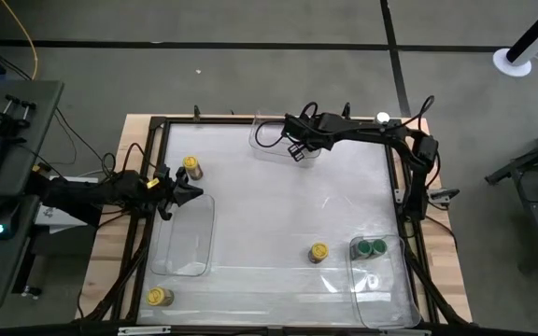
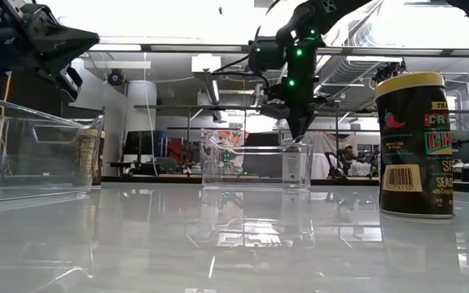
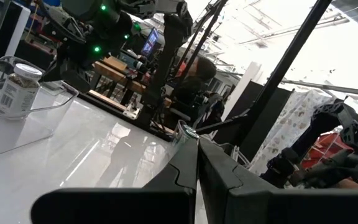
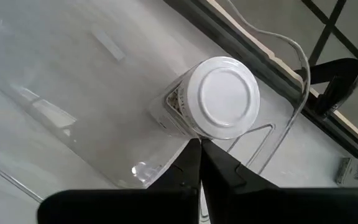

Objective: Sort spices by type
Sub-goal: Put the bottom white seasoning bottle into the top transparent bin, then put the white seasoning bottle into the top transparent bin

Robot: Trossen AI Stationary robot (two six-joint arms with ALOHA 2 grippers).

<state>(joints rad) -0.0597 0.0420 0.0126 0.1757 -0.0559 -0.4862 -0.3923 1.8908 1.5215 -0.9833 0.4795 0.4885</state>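
Yellow lids mark three jars out on the white table (image 1: 278, 201): one jar (image 1: 191, 167) just beside the left gripper (image 1: 197, 193), one (image 1: 318, 253) toward the right bin (image 1: 392, 303), and one (image 1: 160, 297) at the front corner. Two green-lid jars (image 1: 372, 248) stand together inside that right bin. A white-lid jar (image 4: 219, 99) stands upright in the far bin (image 1: 261, 140), directly under the right gripper (image 4: 199, 144). Both grippers have their fingers pressed together and hold nothing. I judge these jars as light, stiff and hard, with smooth round sides that may slip or roll if tipped. The best hold seems across the body just under the lid, with the fingers coming from above.
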